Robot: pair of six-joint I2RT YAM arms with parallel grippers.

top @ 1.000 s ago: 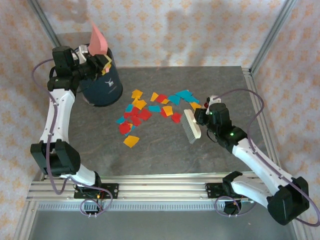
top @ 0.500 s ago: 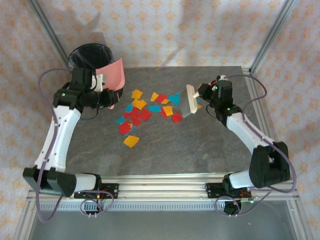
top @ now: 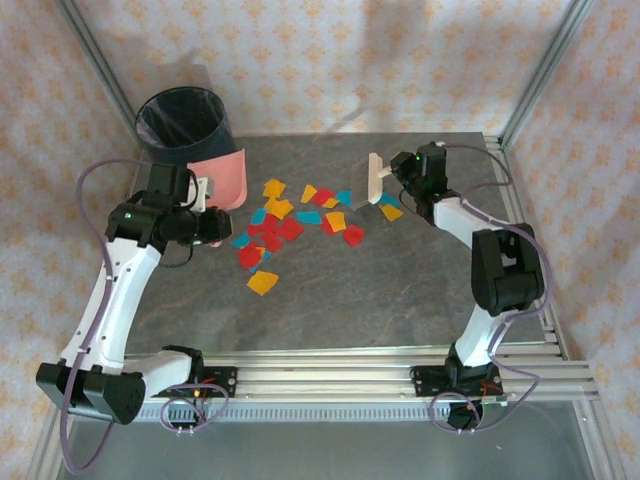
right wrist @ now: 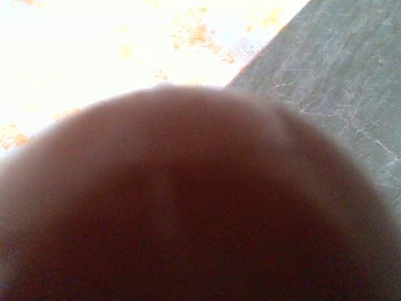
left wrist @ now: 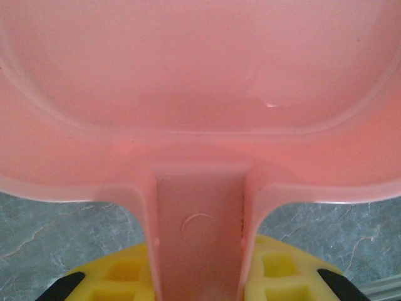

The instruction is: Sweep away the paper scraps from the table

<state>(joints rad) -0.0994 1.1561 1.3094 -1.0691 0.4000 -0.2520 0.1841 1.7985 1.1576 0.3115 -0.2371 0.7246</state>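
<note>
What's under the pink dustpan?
Grey table shows on both sides of the handle of the dustpan. Whatever lies right beneath the pan itself is covered.

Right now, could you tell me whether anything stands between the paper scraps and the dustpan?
Nothing visible does: bare table lies between the paper scraps and the pink dustpan at their left.

dustpan: lowered from bin to table, left of paper scraps | brush: swung toward back wall

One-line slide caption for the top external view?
Left hand holds a pink dustpan left of the paper scraps; right hand holds a brush at their right end, above the table.
</note>
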